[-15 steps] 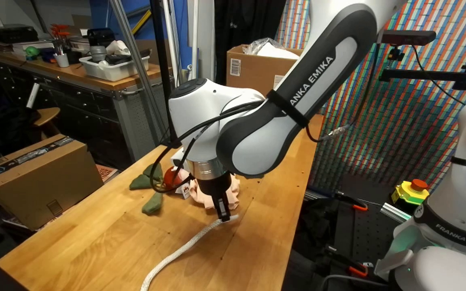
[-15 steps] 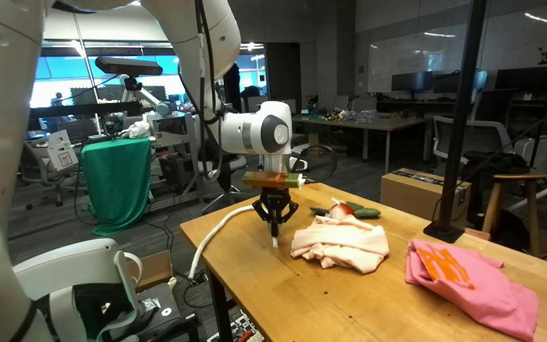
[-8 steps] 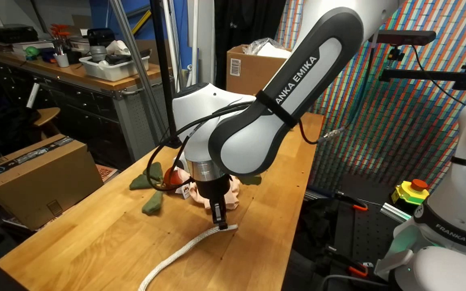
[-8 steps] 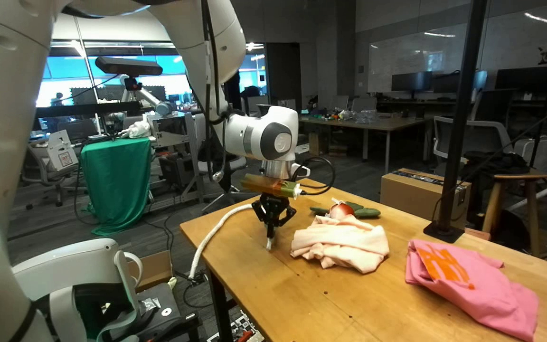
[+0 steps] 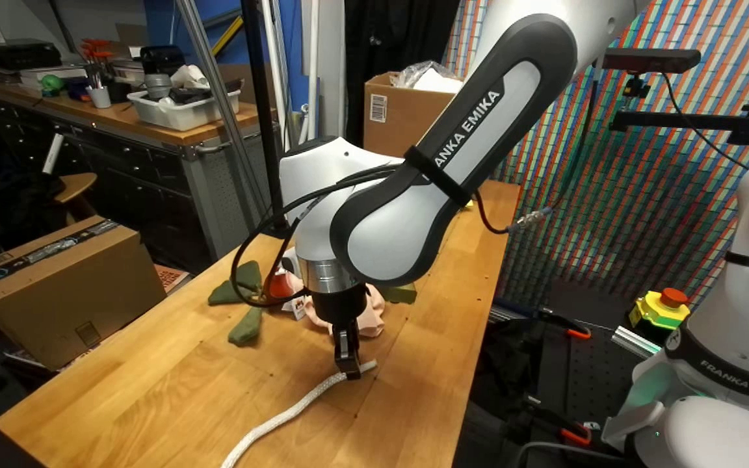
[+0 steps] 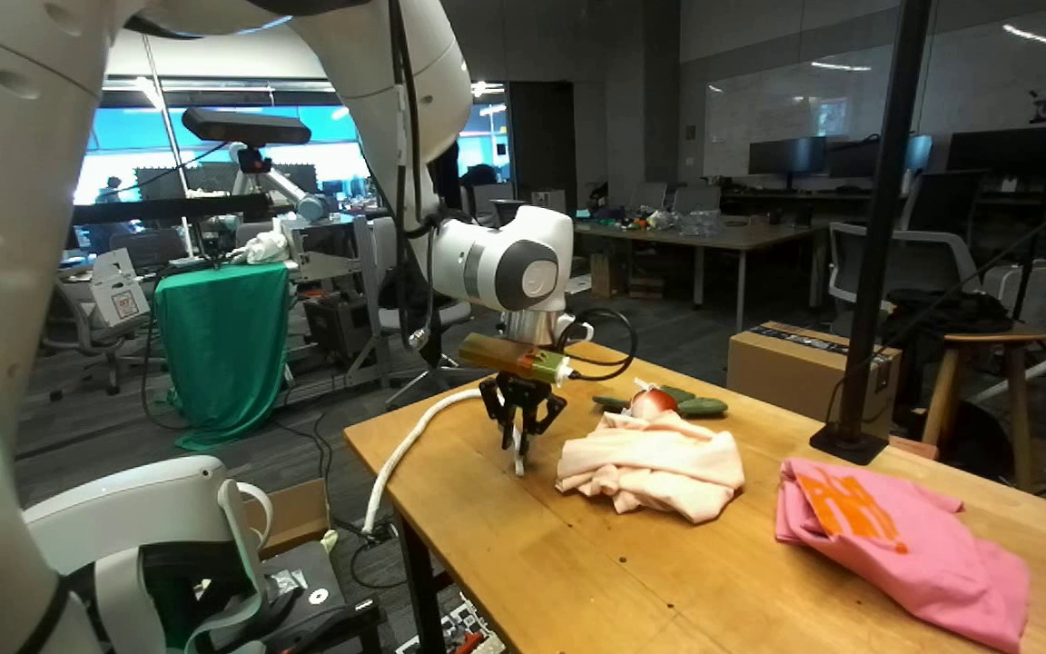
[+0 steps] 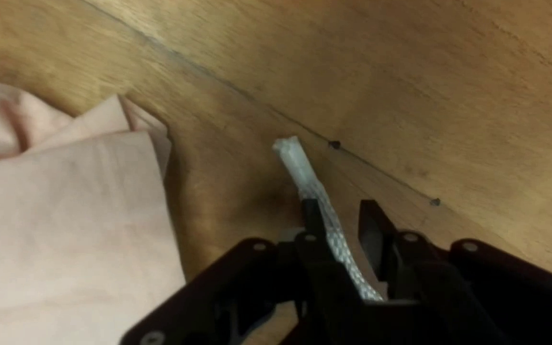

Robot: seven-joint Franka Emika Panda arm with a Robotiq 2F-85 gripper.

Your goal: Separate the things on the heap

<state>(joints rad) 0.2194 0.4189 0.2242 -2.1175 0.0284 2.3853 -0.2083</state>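
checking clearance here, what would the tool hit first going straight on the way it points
Probably the wooden tabletop below the tool; the white rope runs between its open jaws, though depth is unclear.

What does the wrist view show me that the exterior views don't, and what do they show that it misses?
Only the wrist view: a close look down at the gripper, clear enough to see space between the rope and one of the fingers.

Only the exterior views: the robot arm, the green things and the red rounded thing, plus, in an exterior view, the pink cloth.

Both: the rope's end, the gripper, the peach cloth and the wooden table.
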